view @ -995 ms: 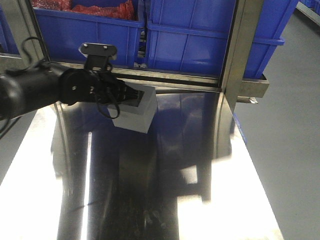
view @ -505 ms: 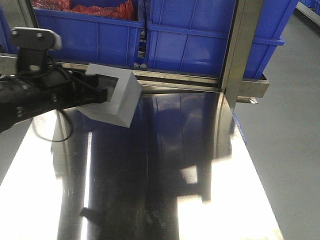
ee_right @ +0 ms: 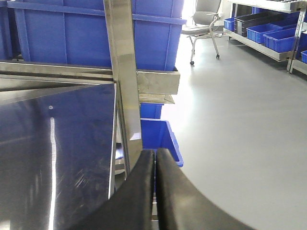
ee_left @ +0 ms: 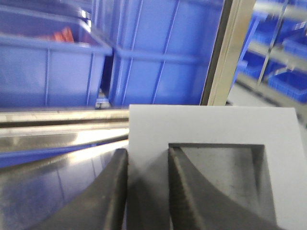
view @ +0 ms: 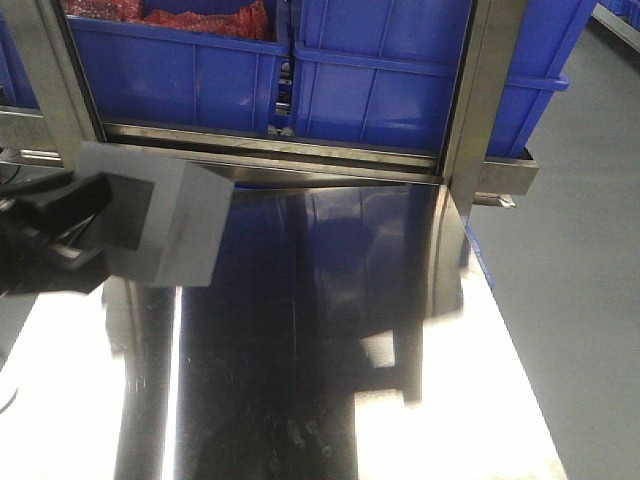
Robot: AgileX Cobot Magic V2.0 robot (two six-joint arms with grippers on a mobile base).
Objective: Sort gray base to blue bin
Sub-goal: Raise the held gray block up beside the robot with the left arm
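Half done: our left gripper [ee_left: 147, 158] clamps gray base [view: 180, 215] by one wall, raised at frame left. We've not reached blue bin [view: 380, 100] yet.

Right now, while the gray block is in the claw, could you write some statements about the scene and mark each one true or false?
1. The left claw pinches one wall of the gray base, with one finger inside the recess. True.
2. The gray base already lies in a bin. False: the left claw holds it over the steel table.
3. The right claw is shut and holds nothing. True.
4. The rear blue bin behind the gray base is empty. False: red items show in it.
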